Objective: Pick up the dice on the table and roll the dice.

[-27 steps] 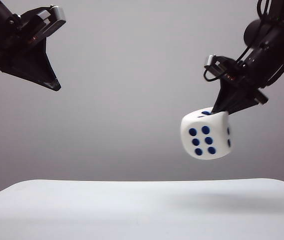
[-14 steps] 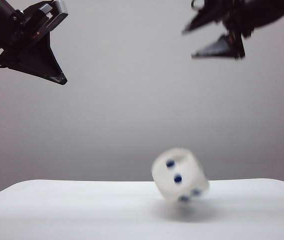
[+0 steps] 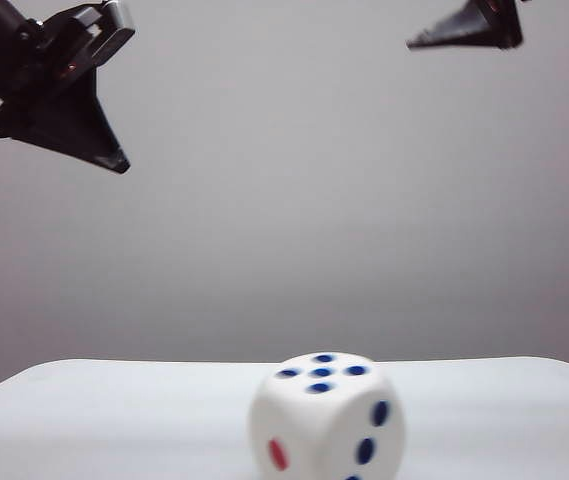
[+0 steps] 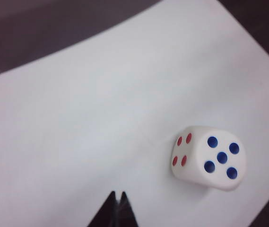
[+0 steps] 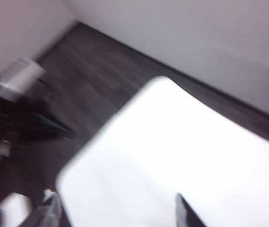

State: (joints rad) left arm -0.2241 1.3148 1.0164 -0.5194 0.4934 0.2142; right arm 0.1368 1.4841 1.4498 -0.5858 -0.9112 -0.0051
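The dice (image 3: 326, 418) sits on the table (image 3: 114, 420), near its front edge and a little right of the middle in the exterior view, with nothing touching it. Its upper face shows five dark blue pips; the face toward the exterior camera carries a red pip at its lower left, and the face to the right of that shows blue pips. In the left wrist view the dice (image 4: 208, 157) again shows the five blue pips, and the neighbouring face there bears four red pips. The left claw (image 3: 114, 162) hangs high over the left end of the table, well apart from the dice and well above it; in its own wrist view the two dark tips (image 4: 117, 210) stand pressed together with no gap and nothing between them. The right claw (image 3: 464, 32) is up at the top right of the exterior view, far above the dice and somewhat to its right. Its wrist view is blurred, yet the two fingertips (image 5: 187, 213) stand wide apart with only the table (image 5: 172, 156) showing between them, so it is spread wide and empty
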